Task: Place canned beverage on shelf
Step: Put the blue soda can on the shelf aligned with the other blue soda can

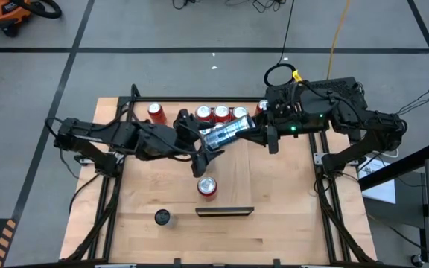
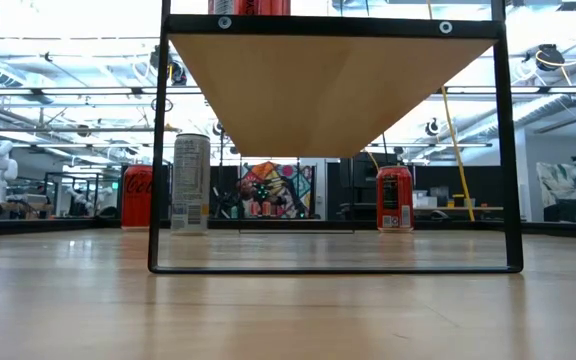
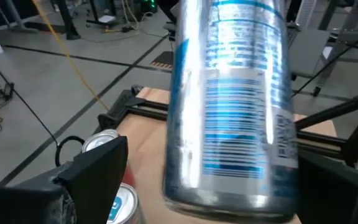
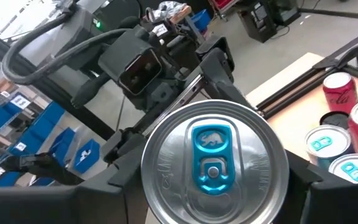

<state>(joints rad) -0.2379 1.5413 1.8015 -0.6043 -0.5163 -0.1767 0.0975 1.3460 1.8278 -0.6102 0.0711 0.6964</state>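
near edge first: dark-topped can [image 1: 162,217] upright on the black-framed wooden tabletop [image 1: 289,223], just beside the near left corner of the shelf [image 1: 231,198]. long pale-wood board raised on a black frame, dark strip along its near short end, underside seen from the low view. red soda can with silver top [image 1: 207,186] upright on the shelf toward its near left side.

farther back, off the table: slim silver can with blue print [image 1: 229,132], lying on its side and slanted, seen from overhead above the shelf's far stretch. right gripper [image 1: 263,128] clenched on it at the lid end, blue pull tab facing the right wrist view. left gripper [image 1: 207,147] at the opposite end, fingers spread wide on either side of the can body, a gap showing at one finger, so not gripping.

behind, along the far edge: three red cans with silver tops [image 1: 220,114] in a row, partly hidden under both arms. lone red can [image 1: 156,112] to their left.

in the low view, two red cans and a tall pale can [image 2: 191,183] far behind the frame.
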